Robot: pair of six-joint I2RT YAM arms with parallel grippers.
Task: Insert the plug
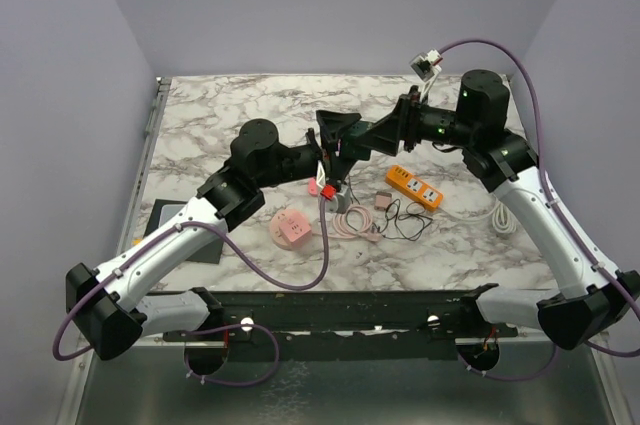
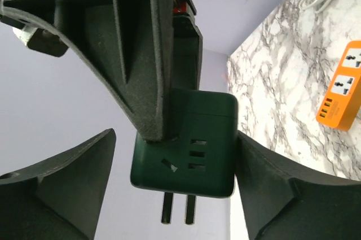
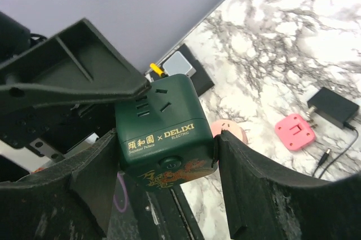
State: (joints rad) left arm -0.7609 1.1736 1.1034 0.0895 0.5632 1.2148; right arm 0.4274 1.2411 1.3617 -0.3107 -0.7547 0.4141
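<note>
Thing: glossy dark-green cube plug (image 3: 163, 138), two flat prongs, midair over the veined marble table (image 1: 230, 110).
Right gripper (image 3: 166, 149): clamped on its sides (rough black fingers).
Left gripper (image 2: 175, 161): spread, gap beside the cube.

The only lettering we can read is on the dark green cube socket (image 3: 163, 138), seen from the right wrist. Gold print runs in one slightly rising line across its near face. Toward nine o'clock are three Chinese characters, 頤和園, with a tiny line beneath that seems to say "Summer Palace". A "×" sign sits in the middle, and toward three o'clock is the brand "DELIXI" in bold capitals, with a smaller "ELECTRIC" under it. At six o'clock is a gold ornament we cannot read. Any marks on the orange power strip (image 2: 341, 90) are too small for us.
</note>
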